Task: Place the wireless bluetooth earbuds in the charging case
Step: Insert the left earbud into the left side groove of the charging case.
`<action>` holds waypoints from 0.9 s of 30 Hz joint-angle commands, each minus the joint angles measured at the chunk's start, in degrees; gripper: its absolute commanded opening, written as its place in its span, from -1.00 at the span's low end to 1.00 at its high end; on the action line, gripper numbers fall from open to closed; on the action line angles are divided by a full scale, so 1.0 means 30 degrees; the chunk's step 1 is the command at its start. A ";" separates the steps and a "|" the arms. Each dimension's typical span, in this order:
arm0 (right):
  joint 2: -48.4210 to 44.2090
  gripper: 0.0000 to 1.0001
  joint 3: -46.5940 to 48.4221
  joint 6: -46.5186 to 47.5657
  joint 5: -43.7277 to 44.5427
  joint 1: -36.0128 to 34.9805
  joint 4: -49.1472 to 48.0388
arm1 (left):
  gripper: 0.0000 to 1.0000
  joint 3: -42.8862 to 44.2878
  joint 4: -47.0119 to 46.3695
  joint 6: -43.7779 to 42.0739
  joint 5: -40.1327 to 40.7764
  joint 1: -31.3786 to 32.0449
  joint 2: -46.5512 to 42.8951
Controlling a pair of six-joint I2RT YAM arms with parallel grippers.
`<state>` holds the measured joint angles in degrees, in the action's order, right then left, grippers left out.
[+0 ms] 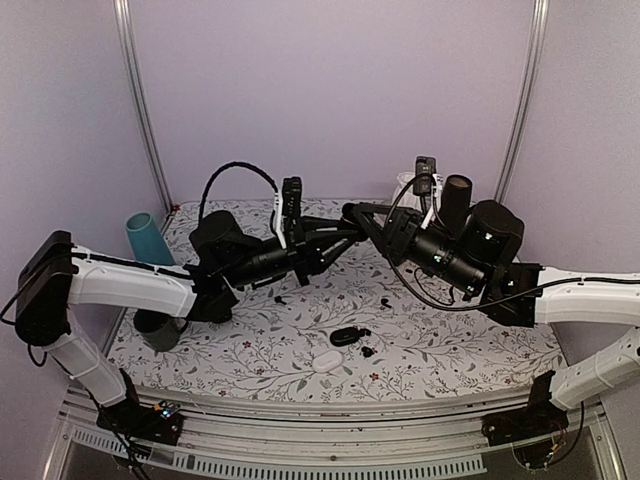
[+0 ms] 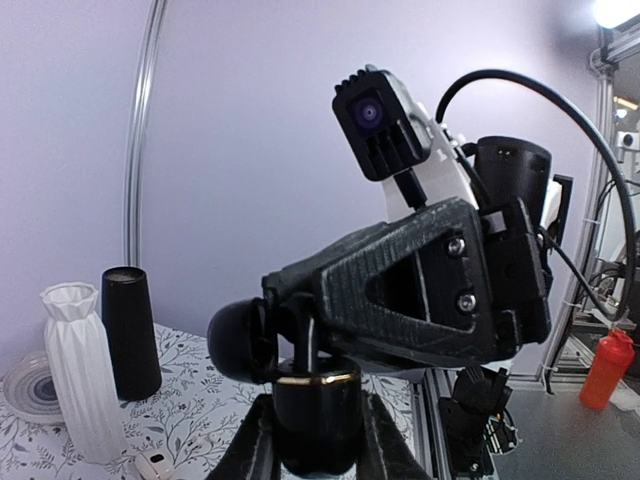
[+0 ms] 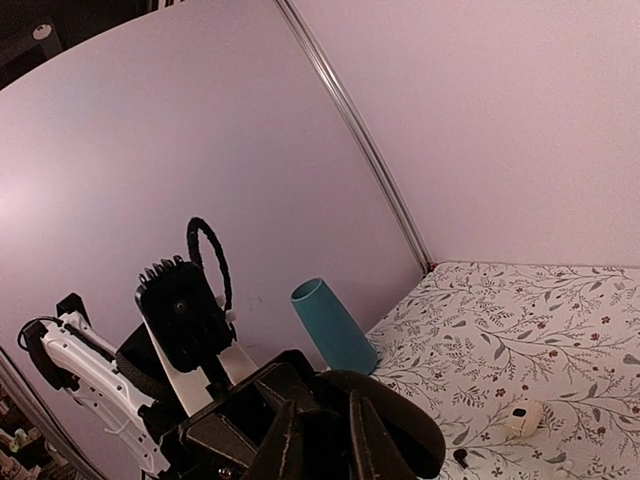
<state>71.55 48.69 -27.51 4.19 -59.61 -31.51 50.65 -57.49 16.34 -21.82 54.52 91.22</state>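
— Where the two arms are bolted on, what lies nearest?

— A grey aluminium rail (image 1: pixel 330 410) along the table's edge, then a white cloth printed with leafy sprigs and small red flowers (image 1: pixel 250 340). On the cloth a white oval case (image 1: pixel 327 361) sits just beside a black rounded case (image 1: pixel 345 336). One tiny glossy black earbud (image 1: pixel 369 351) lies close by the black one. Two more black specks farther back are too small to name.

— And the claws?

— They meet above the middle of the cloth. The left gripper (image 1: pixel 335 235) is clamped tight on a black charging case with a gold band (image 2: pixel 318 420). The right gripper (image 3: pixel 322 435) hangs right against that case, its fingers nearly together. Whether they pinch anything cannot be told.

— Behind them?

— A teal tapered cup (image 1: pixel 148 238) stands at the left rear. A white ribbed vase (image 2: pixel 82 370) and a black tapered tumbler (image 2: pixel 130 335) stand side by side at the right rear. Beyond those are plain lilac walls (image 1: pixel 330 90) with thin metal posts (image 1: pixel 140 100).
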 commanded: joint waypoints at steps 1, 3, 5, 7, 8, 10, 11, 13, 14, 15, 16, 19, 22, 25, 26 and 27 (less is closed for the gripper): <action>0.0421 -0.69 -0.0813 -0.0319 -0.0490 -0.0314 0.2599 | -1.00 0.0783 -0.2330 -0.0327 0.0447 -0.0036 -0.1256; 0.0526 -0.69 -0.0647 -0.0280 -0.0611 -0.0314 0.2734 | -1.00 0.0803 -0.2246 -0.0370 0.0329 -0.0039 -0.1233; 0.0658 -0.69 -0.0507 -0.0221 -0.0773 -0.0299 0.2807 | -1.00 0.0839 -0.2141 -0.0393 0.0206 -0.0039 -0.1201; 0.0815 -0.69 -0.0312 -0.0138 -0.0977 -0.0314 0.2966 | -1.00 0.0941 -0.1924 -0.0429 0.0014 -0.0054 -0.1116; 0.0906 -0.69 -0.0184 -0.0099 -0.1087 -0.0314 0.3034 | -1.00 0.1018 -0.1727 -0.0505 -0.0086 -0.0066 -0.1070; 0.1082 -0.68 0.0053 0.0034 -0.1248 -0.0314 0.3312 | -1.00 0.1151 -0.1498 -0.0575 -0.0319 -0.0069 -0.0970; 0.1155 -0.68 0.0188 0.0066 -0.1337 -0.0314 0.3425 | -1.00 0.1161 -0.1439 -0.0582 -0.0380 -0.0061 -0.0924; 0.1324 -0.68 0.0327 0.0185 -0.1493 -0.0321 0.3604 | -1.00 0.1253 -0.1262 -0.0609 -0.0526 -0.0061 -0.0863; 0.1365 -0.68 0.0420 0.0231 -0.1503 -0.0315 0.3734 | -1.00 0.1276 -0.1131 -0.0637 -0.0548 -0.0064 -0.0834; 0.1359 -0.68 0.0398 0.0237 -0.1511 -0.0314 0.3760 | -1.00 0.1243 -0.1150 -0.0634 -0.0540 -0.0068 -0.0845; 0.1373 -0.68 0.0385 0.0234 -0.1512 -0.0314 0.3811 | -1.00 0.1209 -0.1227 -0.0640 -0.0499 -0.0069 -0.0839; 0.1148 -0.67 0.0334 0.0233 -0.1252 -0.0314 0.4004 | -1.00 0.0981 -0.1434 -0.0642 -0.0214 -0.0088 -0.0968; 0.0822 -0.56 0.0266 0.0255 -0.0985 -0.0318 0.4222 | -1.00 0.0824 -0.1546 -0.0656 0.0021 -0.0152 -0.1076; 0.0554 -0.42 0.0307 0.0317 -0.0927 -0.0314 0.4396 | -1.00 0.0703 -0.1657 -0.0600 0.0109 -0.0232 -0.1110; 0.0492 -0.40 0.0337 0.0343 -0.0905 -0.0314 0.4462 | -1.00 0.0645 -0.1701 -0.0559 0.0176 -0.0286 -0.1110; 0.0430 -0.38 0.0333 0.0335 -0.0883 -0.0310 0.4488 | -1.00 0.0596 -0.1750 -0.0529 0.0184 -0.0301 -0.1110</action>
<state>72.25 50.30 -26.46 3.92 -59.61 -26.79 50.65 -54.26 14.98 -21.89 53.84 90.67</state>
